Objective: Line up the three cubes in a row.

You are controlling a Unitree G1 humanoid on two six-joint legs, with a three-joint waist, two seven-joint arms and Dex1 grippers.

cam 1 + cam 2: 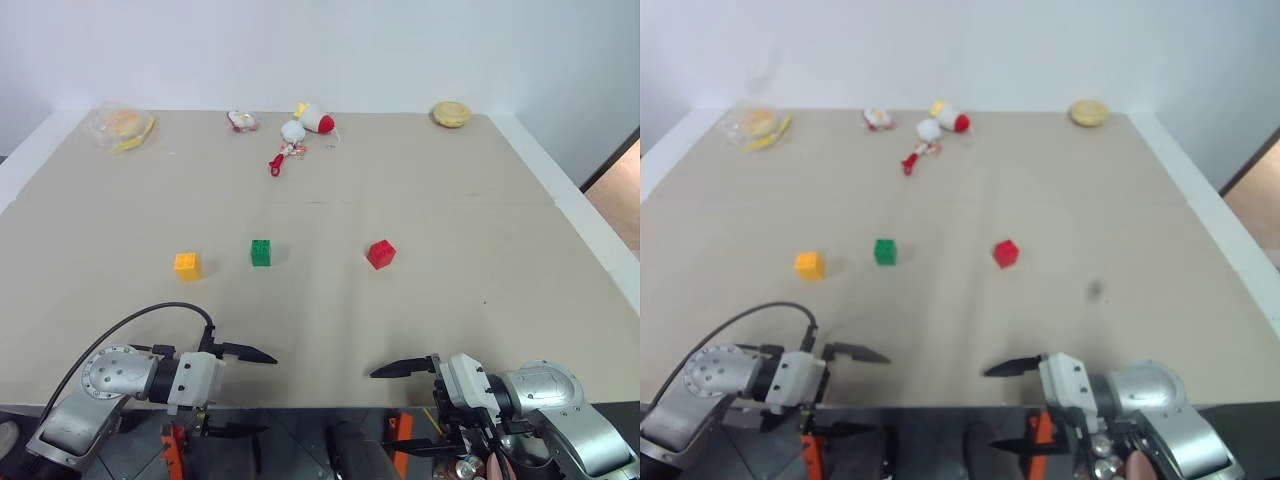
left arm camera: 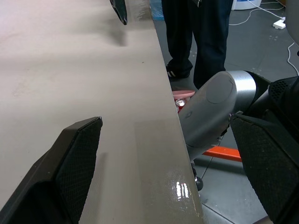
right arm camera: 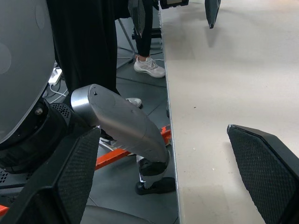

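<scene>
A big tan surface (image 1: 430,200) fills the room in front of the robot. It is wide and flat, so there is plenty of room to slide small things about.

The two arms sit at the near edge. The left tool (image 1: 240,392) is on the near left and the right tool (image 1: 405,408) is on the near right. Their tips point at each other across a gap. Both have their black fingers spread wide apart, and neither one holds a thing. I think they wait like this so they are ready to reach out and grab.

A person stands by the surface; dark trousers and a white shoe (image 3: 149,66) show from the right wrist.

At the far edge lie things that are not part of the job: a wrapped bun (image 1: 122,126) on the far left, a round tan bun (image 1: 451,113) on the far right, and some red-and-white toys (image 1: 300,128) between them.

The three cubes sit in the middle. The yellow-orange cube (image 1: 186,264) is on the left, the green cube (image 1: 260,252) is just to its right, and the red cube (image 1: 380,254) is well apart on the right. They almost make a row, but the gaps do not match and the red one is turned a bit. So I think the job is just starting, and the red cube needs to come closer.
</scene>
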